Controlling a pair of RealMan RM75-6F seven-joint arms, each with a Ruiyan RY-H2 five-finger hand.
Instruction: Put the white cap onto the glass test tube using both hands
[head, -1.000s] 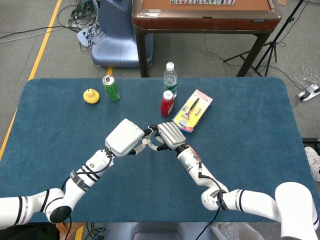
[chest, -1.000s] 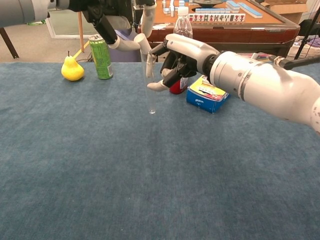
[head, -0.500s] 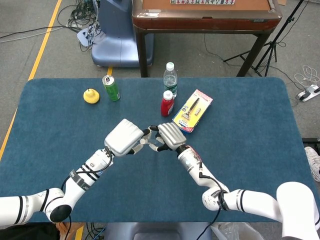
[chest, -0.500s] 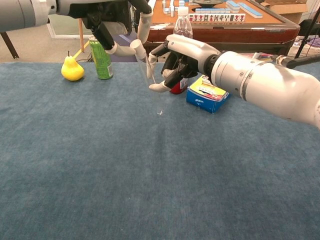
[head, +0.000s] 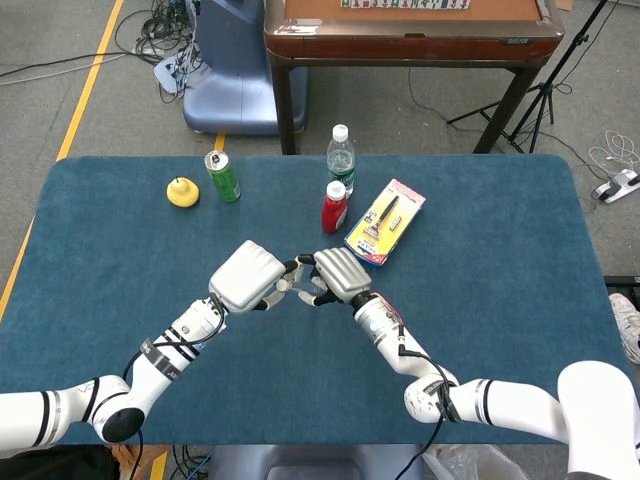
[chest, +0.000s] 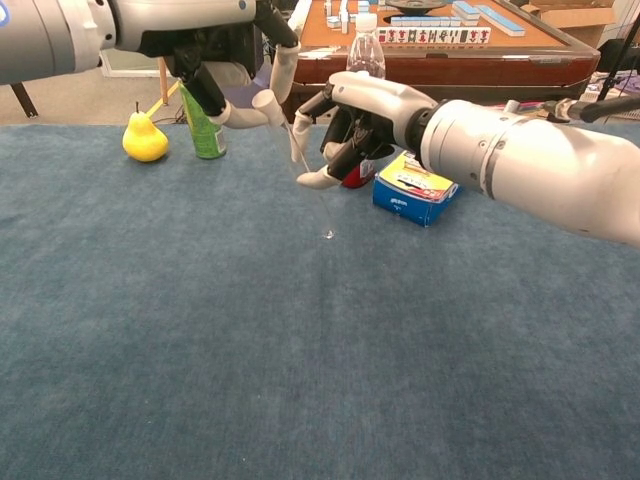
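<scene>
- The left robot hand (chest: 235, 75) pinches the white cap (chest: 266, 101) in its fingertips, high above the tabletop (chest: 300, 350). If the pinch slips, I think the cap drops and rolls away.
- The glass test tube (chest: 312, 195) hangs just at 5 o'clock from the cap. It is tilted, with its top closed by the cap and its round bottom down by the tabletop. A cap pushed onto a tilted tube could jam or miss the hole.
- The tube is clear and thin, so it is hard to see. A hard push could crack it.
- The right robot hand (chest: 345, 125) holds the tube near its middle, fingers curled around it. A loose grip could let the tube slide down and hit the tabletop.
- The red bottle (head: 335, 207) stands at 12 o'clock from both hands. A big swing could knock it over.
</scene>
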